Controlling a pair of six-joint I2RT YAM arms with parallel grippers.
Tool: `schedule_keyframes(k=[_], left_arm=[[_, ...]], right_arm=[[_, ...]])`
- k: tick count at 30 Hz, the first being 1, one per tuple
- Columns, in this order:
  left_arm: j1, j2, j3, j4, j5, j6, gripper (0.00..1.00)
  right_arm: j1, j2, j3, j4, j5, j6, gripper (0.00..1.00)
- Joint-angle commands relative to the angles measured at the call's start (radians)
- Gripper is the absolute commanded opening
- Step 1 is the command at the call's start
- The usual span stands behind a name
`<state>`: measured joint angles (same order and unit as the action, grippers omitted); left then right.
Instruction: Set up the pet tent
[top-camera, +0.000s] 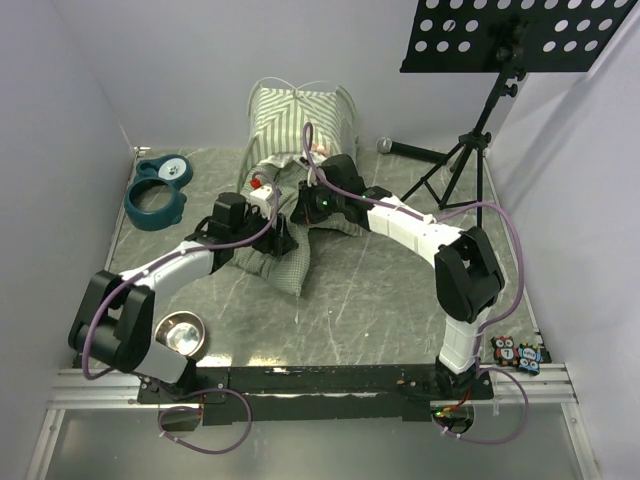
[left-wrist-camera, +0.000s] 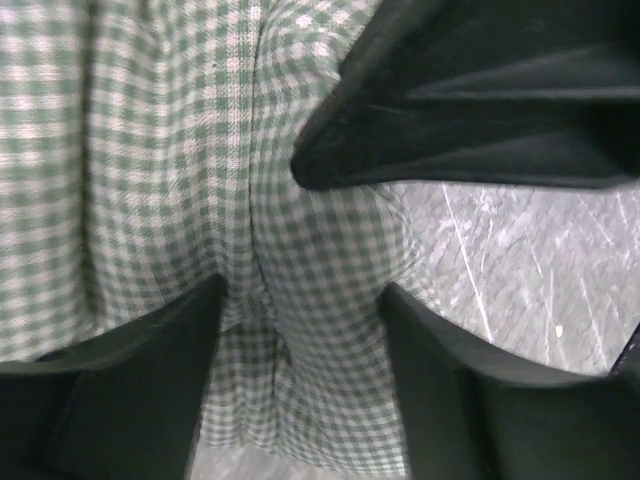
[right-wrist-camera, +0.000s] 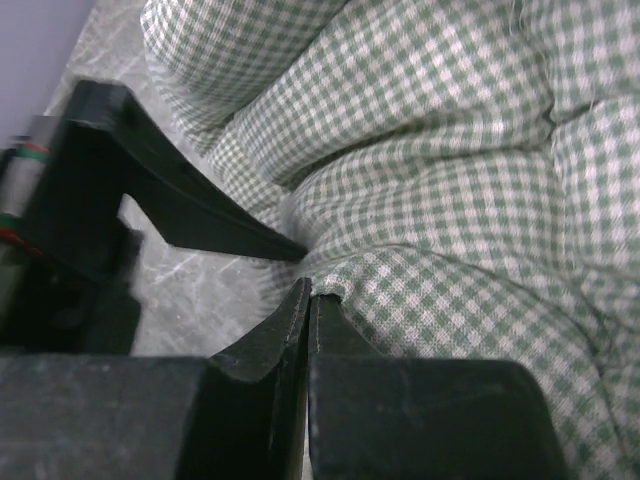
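Tent fabric is what both arms are on: the pet tent (top-camera: 300, 110) lies low at the middle of the far edge of the tabletop (top-camera: 380, 290), striped side up with thin white poles looping over it, and both grippers touch its checked padding. Both arms meet over the tent's green-checked padding (top-camera: 283, 267) near the tabletop's centre, in front of the striped part. We see the left gripper (left-wrist-camera: 300, 295) with its jaws spread, straddling a raised fold of the padding without clamping it, which we read as lining up a pinch. The right gripper (right-wrist-camera: 308, 290) is clenched, its joined tips pressed at the padding's edge close beside the left one. Whether a hem is caught between them we cannot tell. We judge the padding is being handled to set up the tent, which is not yet raised.
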<state>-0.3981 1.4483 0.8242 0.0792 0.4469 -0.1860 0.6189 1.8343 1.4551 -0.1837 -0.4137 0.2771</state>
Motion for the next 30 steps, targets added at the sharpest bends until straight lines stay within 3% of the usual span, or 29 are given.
schedule_keyframes(k=[1,4,5,7,10,12,15,19,24,26,30], left_arm=[[-0.001,0.04,0.078,0.051,-0.011,-0.05,0.55],[0.022,0.066,0.105,0.015,-0.005,-0.067,0.1],[0.039,0.076,0.121,0.002,0.006,-0.087,0.01],[0.082,0.093,0.138,-0.001,0.061,-0.125,0.01],[0.126,0.109,0.164,-0.013,0.105,-0.155,0.01],[0.139,0.119,0.177,-0.025,0.124,-0.158,0.01],[0.137,0.133,0.193,-0.032,0.141,-0.165,0.01],[0.139,0.146,0.216,-0.056,0.159,-0.187,0.01],[0.139,0.144,0.234,-0.073,0.182,-0.193,0.01],[0.139,0.147,0.243,-0.078,0.188,-0.187,0.01],[0.139,0.144,0.242,-0.107,0.207,-0.178,0.01]], right_arm=[[-0.019,-0.098,0.028,0.127,-0.011,0.037,0.0],[-0.031,-0.116,0.013,0.122,-0.026,0.053,0.0],[-0.038,-0.125,0.007,0.113,-0.031,0.053,0.0],[-0.054,-0.15,-0.013,0.092,-0.033,0.051,0.11],[-0.097,-0.197,-0.065,0.044,-0.048,0.057,0.46],[-0.123,-0.246,-0.099,0.001,-0.056,0.059,0.59],[-0.166,-0.337,-0.157,-0.074,-0.092,0.065,0.71],[-0.22,-0.463,-0.243,-0.183,-0.093,0.042,0.77],[-0.248,-0.485,-0.311,-0.283,0.056,0.034,0.77],[-0.272,-0.458,-0.32,-0.267,0.053,0.072,0.77],[-0.28,-0.412,-0.331,-0.053,0.033,0.122,0.75]])
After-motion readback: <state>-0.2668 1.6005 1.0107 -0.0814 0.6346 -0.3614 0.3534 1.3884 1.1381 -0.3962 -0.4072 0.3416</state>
